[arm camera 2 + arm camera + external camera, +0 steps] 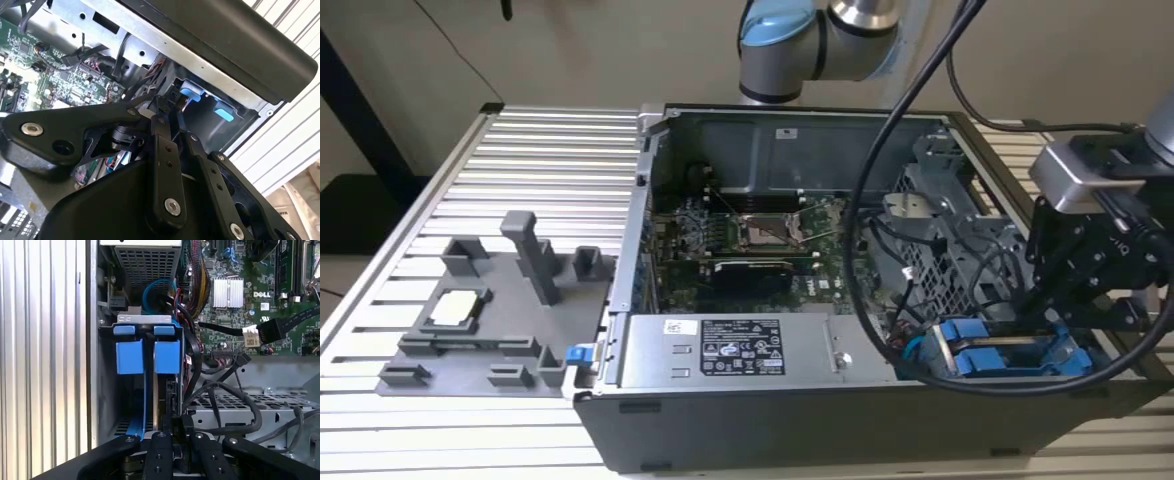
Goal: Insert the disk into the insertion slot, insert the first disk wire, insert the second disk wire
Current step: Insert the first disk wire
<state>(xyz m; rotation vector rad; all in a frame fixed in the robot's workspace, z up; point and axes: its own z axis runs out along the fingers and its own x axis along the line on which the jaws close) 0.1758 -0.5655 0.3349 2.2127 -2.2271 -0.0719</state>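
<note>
Exterior view: gripper low at the drive bay of the open computer case.

First wrist view: the disk stands edge-on in its slot, just beside the other blue carrier. Its blue frame is in line with the fingers, which are at its near end; whether they touch it I cannot tell. Second wrist view: the fingers stand slightly apart before the two blue tabs. I judge the disk stiff, fairly heavy and shock-sensitive, with slick metal faces. It is best taken by the plastic frame's edges, clear of the loose cables.
</note>
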